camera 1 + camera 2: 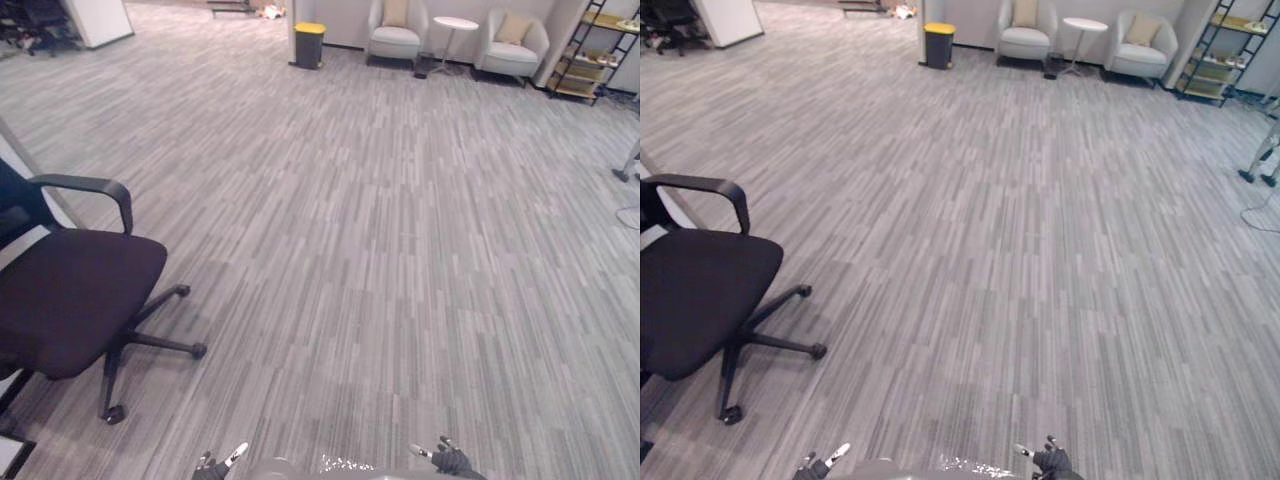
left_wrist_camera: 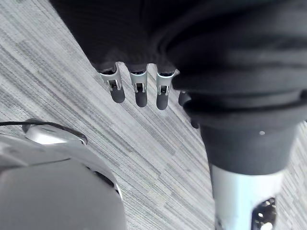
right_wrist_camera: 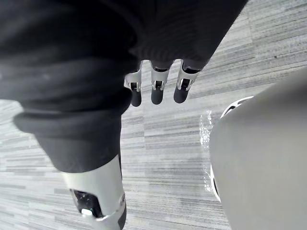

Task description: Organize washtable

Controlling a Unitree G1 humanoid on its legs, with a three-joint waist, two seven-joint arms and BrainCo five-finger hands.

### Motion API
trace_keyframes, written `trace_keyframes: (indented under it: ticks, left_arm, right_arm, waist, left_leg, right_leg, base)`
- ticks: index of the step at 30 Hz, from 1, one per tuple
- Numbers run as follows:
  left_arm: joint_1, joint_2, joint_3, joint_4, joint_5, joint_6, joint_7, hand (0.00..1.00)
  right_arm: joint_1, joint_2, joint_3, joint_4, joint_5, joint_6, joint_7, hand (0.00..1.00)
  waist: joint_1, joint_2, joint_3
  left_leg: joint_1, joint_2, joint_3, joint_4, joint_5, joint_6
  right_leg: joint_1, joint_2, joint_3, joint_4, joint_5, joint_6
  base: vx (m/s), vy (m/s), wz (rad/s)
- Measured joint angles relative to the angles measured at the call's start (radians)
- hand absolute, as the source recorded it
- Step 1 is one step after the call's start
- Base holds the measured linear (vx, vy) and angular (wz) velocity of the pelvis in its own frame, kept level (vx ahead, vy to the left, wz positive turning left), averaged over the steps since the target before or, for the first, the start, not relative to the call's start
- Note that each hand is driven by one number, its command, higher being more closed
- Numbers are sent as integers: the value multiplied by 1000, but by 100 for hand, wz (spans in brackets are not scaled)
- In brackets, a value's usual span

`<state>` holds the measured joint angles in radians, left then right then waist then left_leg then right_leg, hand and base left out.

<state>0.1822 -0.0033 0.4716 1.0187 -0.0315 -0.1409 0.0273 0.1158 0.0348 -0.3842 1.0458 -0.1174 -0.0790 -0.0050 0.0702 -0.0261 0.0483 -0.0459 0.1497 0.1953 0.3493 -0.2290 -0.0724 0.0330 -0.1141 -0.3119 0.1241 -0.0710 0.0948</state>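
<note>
grey striped carpet (image 1: 380,250) runs from a black office chair (image 1: 70,300) to a far wall, where a yellow-lidded bin (image 1: 309,44) stands beside two armchairs (image 1: 395,35). no washtable or bench is in sight. left hand (image 2: 139,88) and right hand (image 3: 153,88) hang with relaxed fingers, holding nothing. judging by this, the washtable must be found and faced.

The office chair (image 1: 70,300) at the left of the frame is cut off by the edge, its backrest mostly out of sight. At the bottom edge the left hand (image 1: 215,466) and right hand (image 1: 447,460) are mostly cropped. On the shelf rack (image 1: 596,50) at the upper right, the items are too small to identify.
</note>
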Motion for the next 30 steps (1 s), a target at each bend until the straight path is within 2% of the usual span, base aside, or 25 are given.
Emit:
trace_keyframes:
  ticks: [1,3,7,15,30]
  left_arm:
    - [-9,0,-10,8,0,0,0,0]
    - [-9,0,-36,9,0,-2,0,0]
    - [-4,-9,-49,13,-1,-2,1,0]
    - [0,-15,-57,14,-4,-2,0,0]
    - [2,-11,-69,15,-18,-7,2,0]
  right_arm:
    - [3,-1,0,0,0,0,2,0]
    - [6,-6,0,-1,-1,2,6,0]
    - [9,-11,0,-1,0,9,4,0]
    - [10,-11,0,0,-1,11,0,0]
    - [10,-12,13,0,-2,10,-13,0]
  waist:
    - [-1,5,-1]
    - [0,14,-9]
    - [0,22,-22]
    - [0,26,-25]
    - [1,20,-27]
  left_leg:
    - [25,-27,3,-38,9,14]
    - [43,-49,7,-77,21,28]
    - [86,-78,8,-146,40,36]
    - [154,-86,17,-234,66,24]
    - [174,-101,24,-279,73,28]
  right_leg:
    - [17,-16,3,-25,9,13]
    - [22,-32,2,-34,12,18]
    - [47,-47,-1,-63,17,25]
    - [86,-35,-2,-100,20,27]
    - [107,-34,5,-156,40,25]
  base:
    - [105,103,-2]
    - [74,100,4]
    - [58,72,4]
    - [19,-19,-4]
    - [1,-4,-1]
